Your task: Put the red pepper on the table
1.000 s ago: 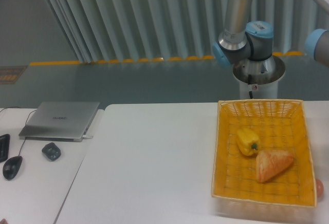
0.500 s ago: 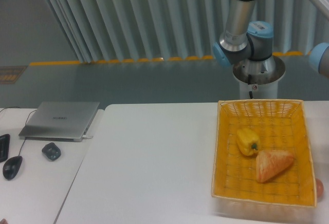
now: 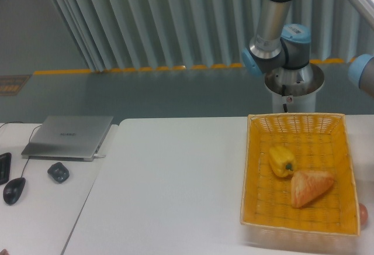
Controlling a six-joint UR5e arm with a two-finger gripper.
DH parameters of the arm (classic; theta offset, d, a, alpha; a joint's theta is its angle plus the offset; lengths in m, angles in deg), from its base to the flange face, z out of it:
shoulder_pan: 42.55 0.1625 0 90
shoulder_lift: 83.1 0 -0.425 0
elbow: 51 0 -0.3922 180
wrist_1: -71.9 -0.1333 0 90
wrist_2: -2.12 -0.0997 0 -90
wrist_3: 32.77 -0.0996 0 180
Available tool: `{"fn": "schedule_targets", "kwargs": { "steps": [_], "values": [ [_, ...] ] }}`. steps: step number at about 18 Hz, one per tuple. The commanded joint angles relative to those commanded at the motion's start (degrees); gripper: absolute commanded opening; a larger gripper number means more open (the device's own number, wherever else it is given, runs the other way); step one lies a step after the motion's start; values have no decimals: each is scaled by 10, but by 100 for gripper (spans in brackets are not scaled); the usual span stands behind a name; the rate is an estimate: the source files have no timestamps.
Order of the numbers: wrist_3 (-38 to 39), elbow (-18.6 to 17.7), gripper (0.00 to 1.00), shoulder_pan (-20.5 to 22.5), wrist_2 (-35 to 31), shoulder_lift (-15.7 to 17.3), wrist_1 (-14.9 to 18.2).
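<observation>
Only a small glossy red sliver of the red pepper (image 3: 364, 214) shows at the right edge of the frame. It sits on the white table (image 3: 175, 185) just outside the yellow basket's right wall, and most of it is cut off. The arm's base (image 3: 292, 82) stands behind the table and its links leave the frame at the top and right. The gripper is out of view.
The yellow woven basket (image 3: 251, 173) on the right of the table holds a yellow bell pepper (image 3: 281, 161) and a tan wedge of bread (image 3: 310, 187). A laptop (image 3: 69, 136), a small dark object (image 3: 58, 172) and a mouse (image 3: 13, 190) lie on the left side table.
The arm's blue joint at the right edge has moved down and further out of the frame. The pepper, basket and its contents have not moved.
</observation>
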Motion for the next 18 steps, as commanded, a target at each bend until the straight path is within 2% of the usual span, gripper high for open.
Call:
{"fn": "schedule_targets", "kwargs": {
  "steps": [1, 2, 12, 13, 14, 18],
  "values": [
    [0, 0, 89, 0, 1, 0, 0],
    [1, 0, 100, 0, 0, 0, 0],
    [4, 0, 100, -2, 2, 3, -1],
    [6, 0, 100, -2, 23, 7, -1],
    [28, 7, 100, -1, 73, 15, -2],
    [31, 19, 100, -13, 65, 16, -1]
  ]
}}
